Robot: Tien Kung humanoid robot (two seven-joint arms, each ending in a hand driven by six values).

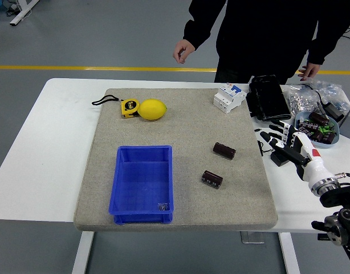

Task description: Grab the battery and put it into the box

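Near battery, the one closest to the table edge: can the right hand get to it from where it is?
Probably yes. The right hand hovers open off the mat's right edge, and only bare mat lies between it and the near battery.

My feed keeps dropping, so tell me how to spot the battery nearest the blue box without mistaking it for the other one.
Start at the grey mat covering the white table. Right of the blue box lie two dark cylinders. Yours is the battery nearer the table's front edge and closer to the box; the other battery lies farther back and right.
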